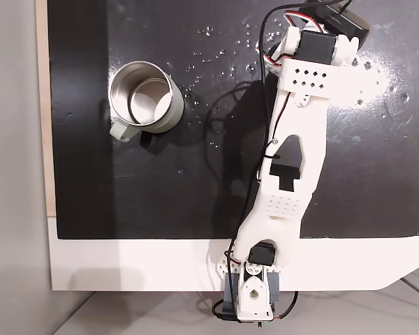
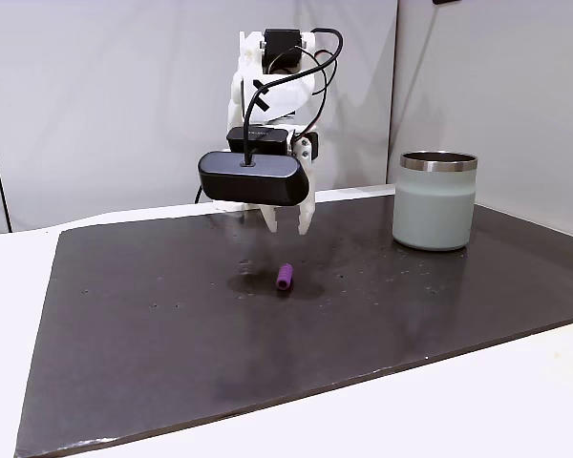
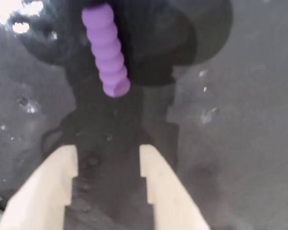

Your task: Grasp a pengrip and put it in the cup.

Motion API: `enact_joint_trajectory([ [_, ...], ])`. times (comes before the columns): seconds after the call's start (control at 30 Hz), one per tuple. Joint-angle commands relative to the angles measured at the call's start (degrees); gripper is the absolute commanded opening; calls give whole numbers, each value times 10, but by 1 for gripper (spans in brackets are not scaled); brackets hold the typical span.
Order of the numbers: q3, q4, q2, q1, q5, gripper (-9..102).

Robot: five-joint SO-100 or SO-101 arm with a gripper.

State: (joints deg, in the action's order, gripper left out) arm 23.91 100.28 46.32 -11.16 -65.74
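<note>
I saw a dark mat [image 2: 172, 353] covering my white counter [image 2: 516, 401], with plain grey walls [image 2: 95, 95] behind.

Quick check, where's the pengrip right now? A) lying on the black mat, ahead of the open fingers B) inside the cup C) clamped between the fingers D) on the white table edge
A: the pengrip lies loose on the black mat beyond the gripper, whose fingers are spread and empty; the cup stands apart from it.

Pengrip [image 2: 285, 277] on mat [image 2: 172, 343] below fingers [image 2: 273, 221], cup [image 2: 435, 200] far R
</note>
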Motion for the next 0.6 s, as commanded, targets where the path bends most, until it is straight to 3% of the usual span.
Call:
enact_joint_trajectory([
  [0.0,-111,4,-38,-15,-12,12],
  [0.57,-255,3,-185,-6,-31,13],
])
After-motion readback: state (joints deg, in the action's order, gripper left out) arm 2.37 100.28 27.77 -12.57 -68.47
